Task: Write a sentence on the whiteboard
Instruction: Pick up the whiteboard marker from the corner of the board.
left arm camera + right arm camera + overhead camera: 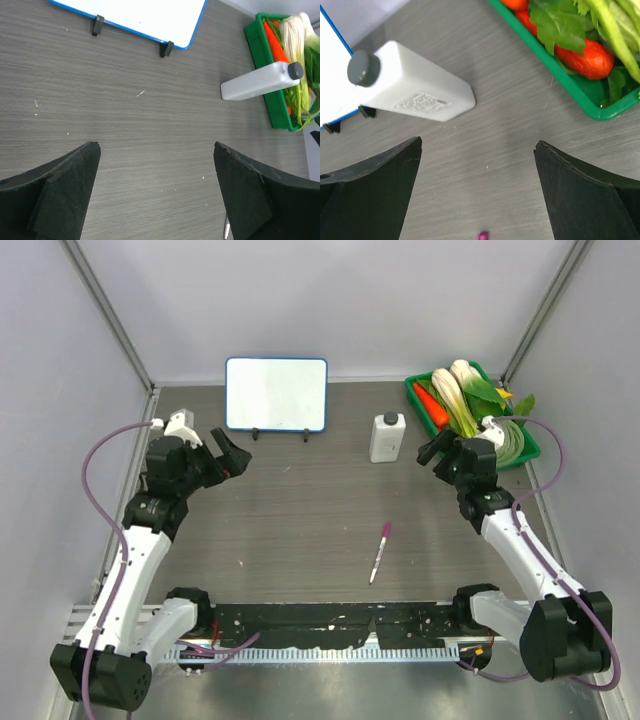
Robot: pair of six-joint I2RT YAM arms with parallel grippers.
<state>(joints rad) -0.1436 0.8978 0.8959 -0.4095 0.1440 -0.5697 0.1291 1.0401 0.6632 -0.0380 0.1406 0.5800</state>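
So the left black two-finger gripper [156, 145] and right black two-finger gripper [477, 142] both sit wide open, empty, above the grey wood-grain table [300, 510].

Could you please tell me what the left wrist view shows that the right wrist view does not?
Only the left wrist view: the open left gripper and a long stretch of the whiteboard along its blue-rimmed lower edge, with no writing in sight. Only the right wrist view: the open right gripper, the pen by its magenta end, and the raised label on the bottle. Both share: the bottle, the green tray of vegetables, part of the whiteboard with its black feet, and the grey table.
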